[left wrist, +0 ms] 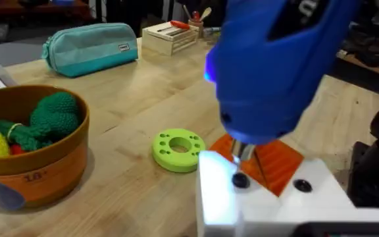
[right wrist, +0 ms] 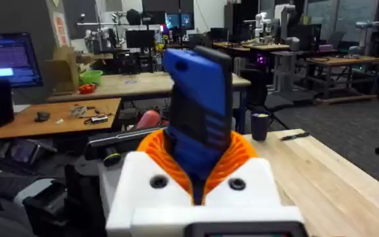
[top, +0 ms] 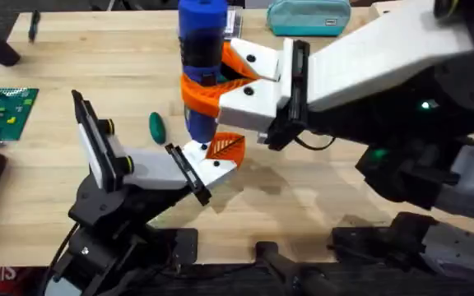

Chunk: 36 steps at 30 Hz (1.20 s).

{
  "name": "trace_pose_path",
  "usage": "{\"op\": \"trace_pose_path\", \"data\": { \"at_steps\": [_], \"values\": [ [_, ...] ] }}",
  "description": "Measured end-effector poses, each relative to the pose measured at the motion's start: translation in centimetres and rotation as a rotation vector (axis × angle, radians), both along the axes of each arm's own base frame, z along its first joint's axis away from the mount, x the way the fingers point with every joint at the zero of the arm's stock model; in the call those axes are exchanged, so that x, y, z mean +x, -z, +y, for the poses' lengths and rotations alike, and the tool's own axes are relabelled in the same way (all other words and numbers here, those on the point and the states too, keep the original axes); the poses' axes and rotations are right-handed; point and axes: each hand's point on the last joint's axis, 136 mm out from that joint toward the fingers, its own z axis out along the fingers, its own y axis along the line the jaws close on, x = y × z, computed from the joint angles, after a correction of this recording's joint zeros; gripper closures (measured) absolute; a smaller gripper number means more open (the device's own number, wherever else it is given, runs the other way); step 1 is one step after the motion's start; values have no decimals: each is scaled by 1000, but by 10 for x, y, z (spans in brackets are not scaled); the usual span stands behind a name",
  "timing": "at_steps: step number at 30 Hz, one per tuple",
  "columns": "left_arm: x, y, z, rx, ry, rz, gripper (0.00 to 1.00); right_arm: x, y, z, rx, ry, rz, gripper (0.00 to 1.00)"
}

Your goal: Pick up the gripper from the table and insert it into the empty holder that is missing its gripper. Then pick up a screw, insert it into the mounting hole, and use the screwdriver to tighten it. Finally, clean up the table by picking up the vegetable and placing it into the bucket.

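My right gripper is shut on the blue screwdriver, holding it upright with its orange fingers around the body. The screwdriver's tip points down at a dark screw in the white holder at the end of my left arm. The small orange ribbed gripper sits in that holder, beside the tip. A second dark hole shows on the holder's face. The dark green vegetable lies on the table just left of the screwdriver. The brown bucket holds knitted vegetables.
A teal pouch lies at the table's back edge, with a small wooden box near it. A green ring lies between the bucket and the holder. A green board sits at the far left.
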Motion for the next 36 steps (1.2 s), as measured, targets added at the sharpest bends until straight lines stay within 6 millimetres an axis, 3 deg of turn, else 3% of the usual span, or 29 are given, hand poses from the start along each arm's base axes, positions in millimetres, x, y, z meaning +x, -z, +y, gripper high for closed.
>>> {"op": "trace_pose_path", "data": {
  "at_steps": [36],
  "values": [
    [0, 0, 0, 0, 0, 0, 992, -1, 5, -1, -25, 0, 24, 948]
  ]
}}
